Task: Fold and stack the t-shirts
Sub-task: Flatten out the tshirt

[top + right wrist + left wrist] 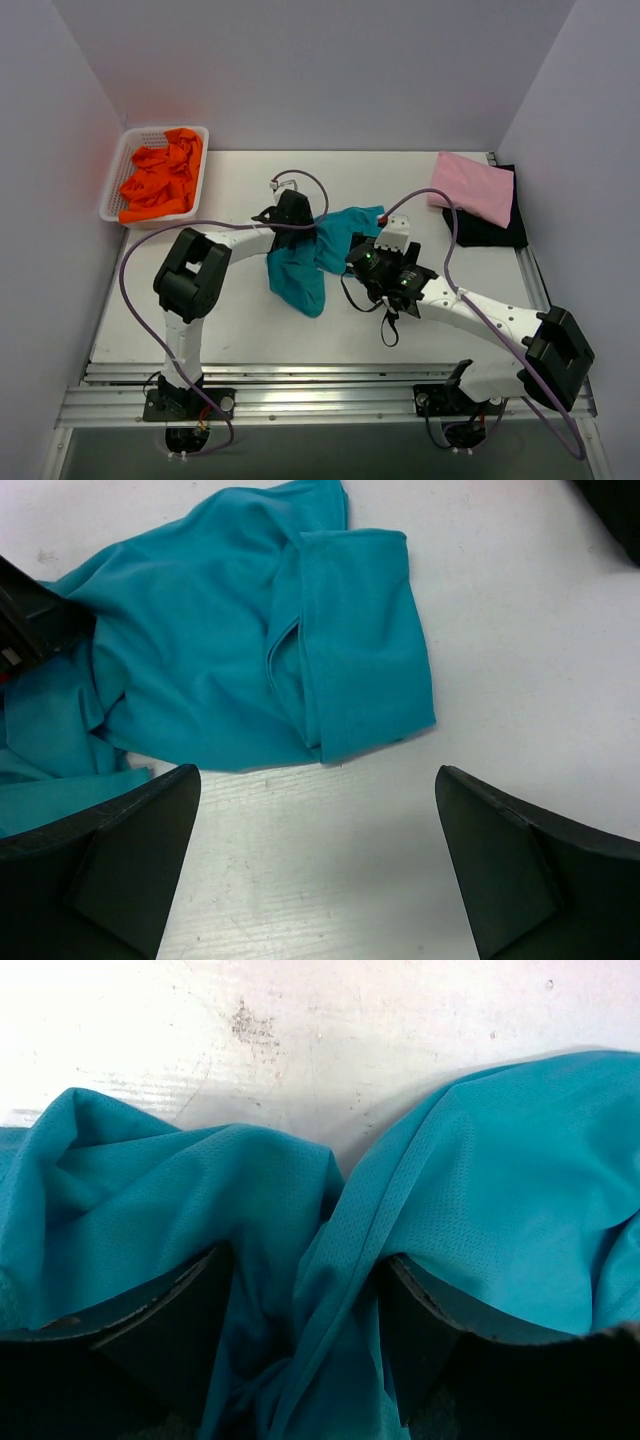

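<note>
The teal t-shirt lies crumpled at the table's middle. My left gripper is opening around a bunch of its cloth; in the left wrist view the teal t-shirt drapes over both fingers and fills the gap of the left gripper. My right gripper is open and empty just right of the shirt; in the right wrist view the right gripper hovers over bare table just short of the teal t-shirt's sleeve. A folded pink t-shirt lies on a black t-shirt at the back right. Orange t-shirts fill the basket.
The white mesh basket stands at the back left corner. Grey walls close in the table on three sides. A metal rail runs along the near edge. Purple cables arch over both arms.
</note>
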`<state>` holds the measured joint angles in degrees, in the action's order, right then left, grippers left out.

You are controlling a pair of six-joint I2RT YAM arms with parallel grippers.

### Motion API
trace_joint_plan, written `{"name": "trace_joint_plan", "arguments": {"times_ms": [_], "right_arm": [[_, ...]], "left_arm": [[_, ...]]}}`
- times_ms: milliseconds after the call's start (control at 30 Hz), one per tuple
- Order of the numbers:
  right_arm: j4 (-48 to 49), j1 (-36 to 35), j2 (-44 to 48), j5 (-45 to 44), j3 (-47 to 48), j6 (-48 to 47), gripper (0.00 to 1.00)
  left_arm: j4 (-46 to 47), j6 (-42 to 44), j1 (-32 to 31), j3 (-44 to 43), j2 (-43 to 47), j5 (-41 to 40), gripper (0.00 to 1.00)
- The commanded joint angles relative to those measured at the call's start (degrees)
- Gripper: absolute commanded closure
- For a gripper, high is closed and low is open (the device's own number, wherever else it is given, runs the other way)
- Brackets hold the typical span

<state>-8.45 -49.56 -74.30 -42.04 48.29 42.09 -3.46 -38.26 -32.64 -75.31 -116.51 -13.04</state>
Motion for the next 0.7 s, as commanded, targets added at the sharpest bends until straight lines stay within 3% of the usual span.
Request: {"name": "trace_joint_plan", "arguments": {"times_ms": [0,67,200,367,467,500,533,567,600,667], "right_arm": [[-2.1,0.4,2.3,-3.1,-0.5,0.3,0.00],[-3.1,0.4,2.8,-3.8,-0.3,0.6,0.00],[-7.7,0.4,4.2,-7.4,1.3,2.8,0.00],[-11.2,0.4,5.7,-13.8,3.9,6.2,0.02],[-4.1,0.9,6.8,-13.4,2.3,3.2,0.02],[-2.1,1.0,6.5,-12.9,1.9,1.6,0.01],[-0.1,1.7,5.9,-12.0,1.5,0.6,0.00],[1.6,2.9,4.5,-7.4,1.4,-1.2,0.00],[6.0,4.6,3.5,-2.4,1.4,-3.0,0.00],[6.8,10.7,-1.7,11.2,3.0,-4.3,0.00]], "left_arm": [[-6.5,2.2,0.6,-4.3,-1.4,1.9,0.31],[-8.6,2.7,0.7,-5.5,0.6,1.7,0.27],[-12.3,4.9,0.4,-10.0,10.9,-0.5,0.04],[-17.7,8.2,-0.6,-12.2,23.3,-7.4,0.06],[-5.9,14.3,-3.6,1.0,37.8,-10.0,0.06],[9.9,17.0,-4.4,6.9,41.1,-8.9,0.06],[19.0,19.3,-5.1,13.5,43.9,-7.6,0.06],[25.9,17.9,-4.7,26.0,47.7,-5.6,0.06],[41.3,16.2,-3.3,31.3,47.9,-0.1,0.06],[44.9,10.3,2.8,34.7,44.4,13.1,0.06]]}}
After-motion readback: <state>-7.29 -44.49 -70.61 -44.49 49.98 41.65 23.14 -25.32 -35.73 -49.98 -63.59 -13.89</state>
